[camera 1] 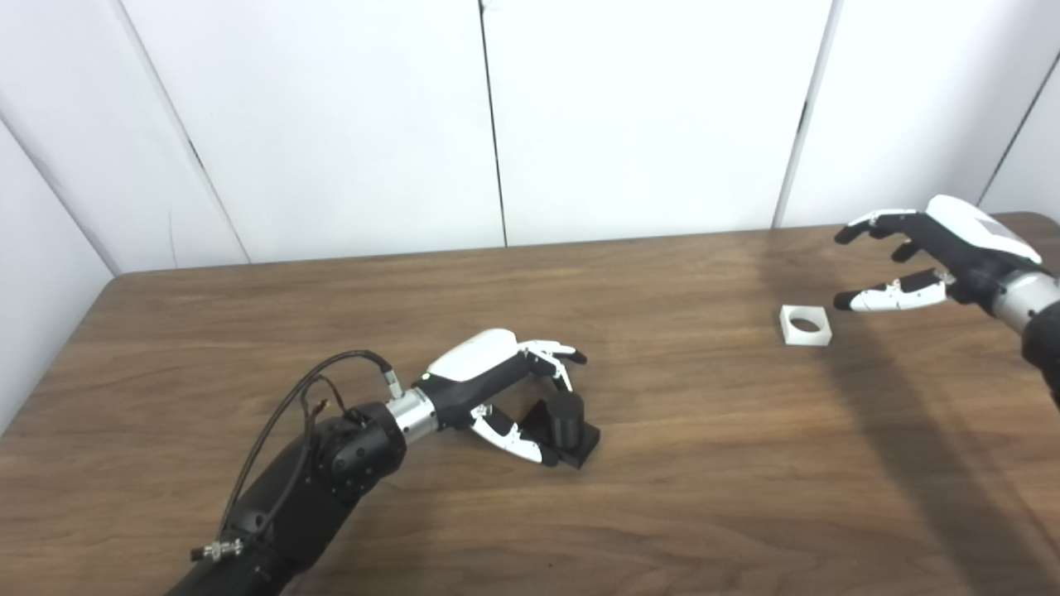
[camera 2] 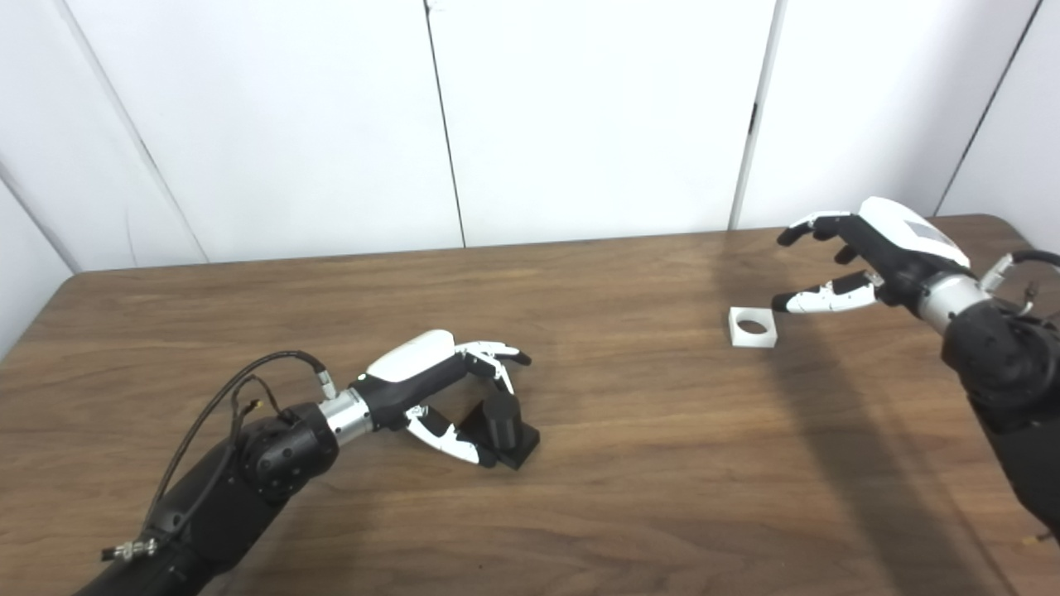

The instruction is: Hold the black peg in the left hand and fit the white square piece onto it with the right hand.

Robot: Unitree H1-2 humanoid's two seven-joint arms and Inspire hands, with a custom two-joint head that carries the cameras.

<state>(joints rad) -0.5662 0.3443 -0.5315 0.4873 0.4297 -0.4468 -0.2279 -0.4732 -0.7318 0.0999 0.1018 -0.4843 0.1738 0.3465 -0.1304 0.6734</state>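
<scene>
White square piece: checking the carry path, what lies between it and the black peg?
Only bare table between white square piece and black peg, in both views.

Left hand cupped, right hand spread.

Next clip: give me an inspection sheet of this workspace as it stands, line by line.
Surface: wooden table, bare apart from the job's things.
Job's things: black peg upright on its square base, on the table; white square piece lying flat, hole up, far right.
Clutter: nothing seen.
Hands: left hand around the peg, grasp not certain; right hand open, beside the white piece, not touching.
Cables: black cable looping over the left forearm.
Surroundings: white wall panels behind the table.
</scene>
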